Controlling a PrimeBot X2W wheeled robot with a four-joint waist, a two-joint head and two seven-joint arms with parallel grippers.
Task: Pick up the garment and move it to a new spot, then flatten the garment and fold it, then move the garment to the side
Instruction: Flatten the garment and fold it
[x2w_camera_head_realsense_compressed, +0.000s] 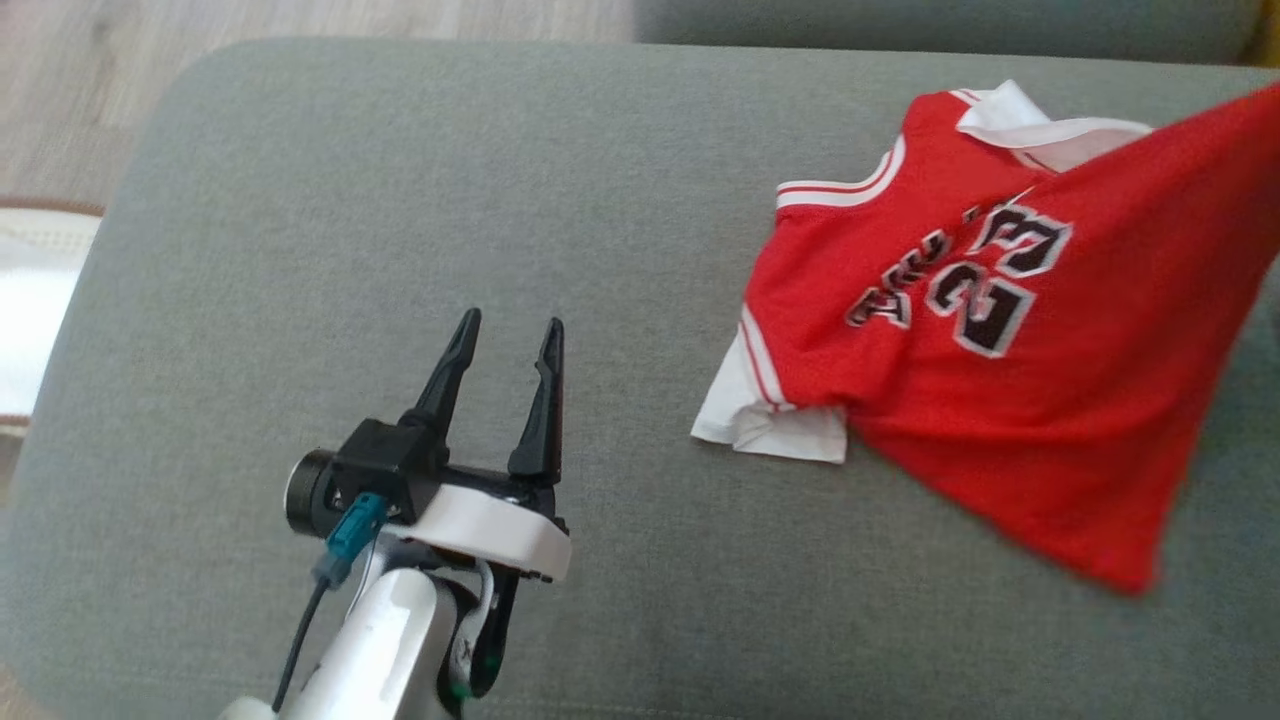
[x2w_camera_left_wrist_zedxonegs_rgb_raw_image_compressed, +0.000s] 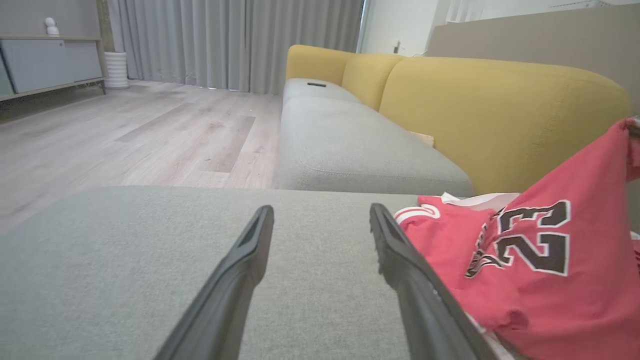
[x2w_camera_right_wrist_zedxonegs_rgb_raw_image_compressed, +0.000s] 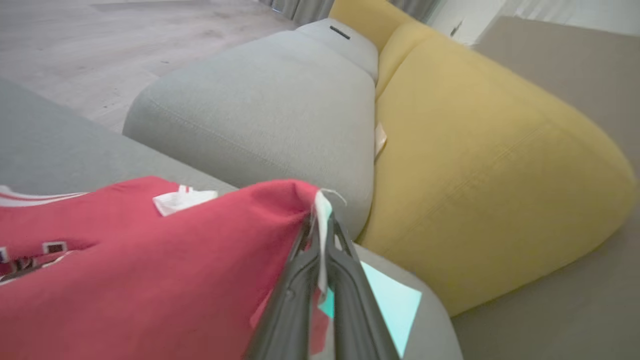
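Observation:
The garment is a red jersey with white trim and the number 23, lying at the right of the grey cushion. One corner of it is lifted toward the upper right edge of the head view. My right gripper is shut on that red and white edge of the garment. My left gripper hovers open over bare cushion, to the left of the garment. In the left wrist view the garment lies just right of the left gripper, apart from its fingers.
A yellow sofa backrest and a second grey seat cushion stand beyond the garment. Wooden floor lies past the cushion's left edge. A pale blue tag shows beneath my right fingers.

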